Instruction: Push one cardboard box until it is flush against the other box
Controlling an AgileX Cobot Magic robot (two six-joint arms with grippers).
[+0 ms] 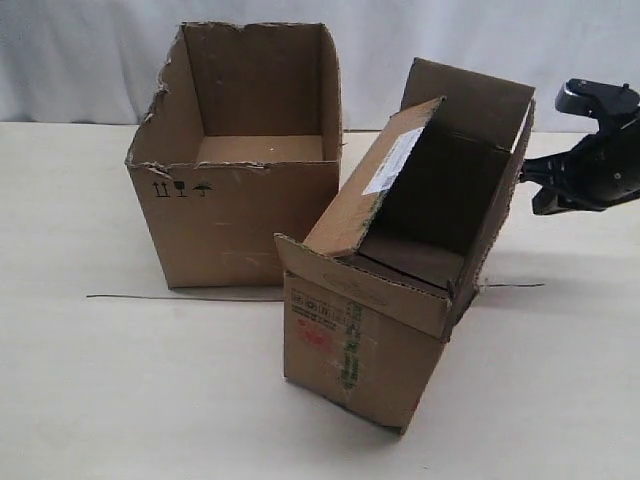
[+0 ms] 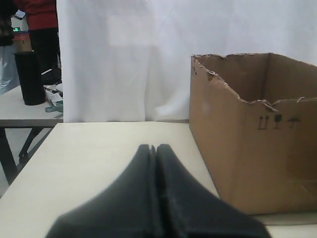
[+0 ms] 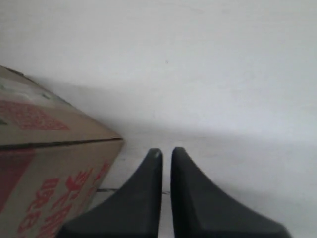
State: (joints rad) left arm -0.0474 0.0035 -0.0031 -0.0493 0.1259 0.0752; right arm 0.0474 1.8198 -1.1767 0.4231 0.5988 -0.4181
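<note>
The narrower cardboard box [image 1: 370, 350] stands front right, turned at an angle, flaps up, with a white label [image 1: 393, 160] on one flap and red and green print on its side. The wider flapless other box [image 1: 240, 215] with torn rim stands back left; a gap narrows between them toward their near corners. My right gripper [image 1: 532, 186] hovers just right of the flapped box's far flap, apart from it. In the right wrist view that gripper [image 3: 167, 151] is shut and empty beside the printed box [image 3: 49, 173]. My left gripper [image 2: 152, 147] is shut, left of the other box [image 2: 257, 158].
A thin dark line [image 1: 180, 297] runs across the pale table [image 1: 90, 400]. A white curtain [image 1: 80, 60] hangs behind. In the left wrist view the table's left edge drops off toward another table with a black cylinder [image 2: 30, 77].
</note>
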